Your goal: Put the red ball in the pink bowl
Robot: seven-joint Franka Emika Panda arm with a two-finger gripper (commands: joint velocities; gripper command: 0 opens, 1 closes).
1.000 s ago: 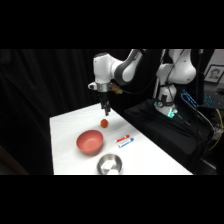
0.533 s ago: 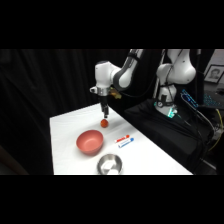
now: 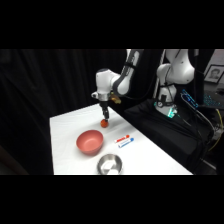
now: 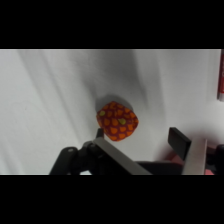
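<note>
I see the red ball (image 4: 117,121) as an orange-red lump dotted with yellow-green spots, lying on the white table (image 4: 45,100); from the side it sits beyond the pink bowl (image 3: 90,142), apart from it; my gripper (image 4: 137,137) hangs just above the ball with fingers spread wide, grasping nothing.
</note>
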